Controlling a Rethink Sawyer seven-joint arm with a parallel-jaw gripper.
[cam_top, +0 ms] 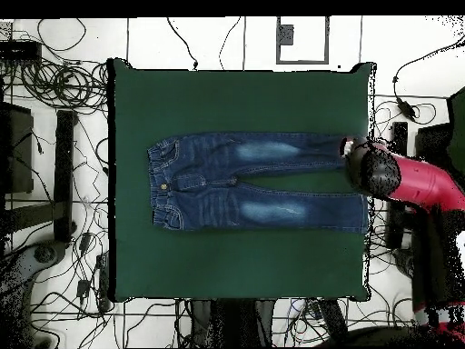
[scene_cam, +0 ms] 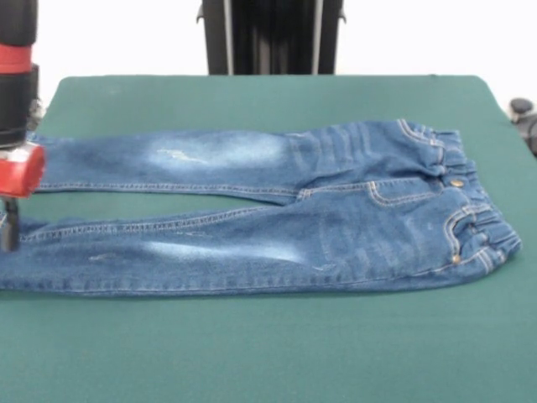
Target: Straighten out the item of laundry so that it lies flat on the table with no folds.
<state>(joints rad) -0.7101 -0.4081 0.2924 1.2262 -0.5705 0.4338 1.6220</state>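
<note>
Although the jeans (scene_cam: pixel 277 206) lie spread across the middle of the table (scene_cam: pixel 268 353) with both legs out and no fold apparent, the gripper (scene_cam: pixel 8 227) at the frame's left edge hides the hems, its grasp empty.

Bright, even light is falling from above, leaving the dark green felt-like table (scene_cam: pixel 268 353) glare-free with hardly any shadows, while the white background toward twelve o'clock in the front view is washing out.
</note>
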